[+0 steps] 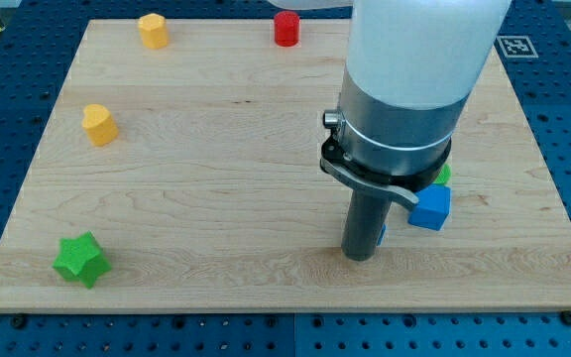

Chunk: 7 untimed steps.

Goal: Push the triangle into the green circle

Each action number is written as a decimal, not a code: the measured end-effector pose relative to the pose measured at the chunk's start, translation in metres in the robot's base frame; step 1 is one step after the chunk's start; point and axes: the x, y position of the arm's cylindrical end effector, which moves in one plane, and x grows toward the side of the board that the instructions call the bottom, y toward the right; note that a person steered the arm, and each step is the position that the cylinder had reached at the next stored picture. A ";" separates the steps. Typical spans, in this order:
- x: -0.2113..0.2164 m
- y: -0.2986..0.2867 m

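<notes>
My tip [359,257] rests on the board in the lower right part of the view. A thin sliver of a blue block [382,235] shows at the rod's right edge, touching it; its shape is hidden, so I cannot tell whether it is the triangle. A small piece of a green block [445,175] shows behind the arm's grey collar, up and right of the tip; most of it is hidden. A blue cube [430,207] lies just below that green block, right of the tip.
A yellow hexagon block [152,30] and a red cylinder [285,28] stand near the board's top edge. A yellow block [98,124] is at the left. A green star [80,260] is at the lower left. The wooden board [216,198] lies on a blue perforated table.
</notes>
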 end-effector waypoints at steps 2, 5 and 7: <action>-0.019 0.000; -0.044 0.000; -0.046 0.052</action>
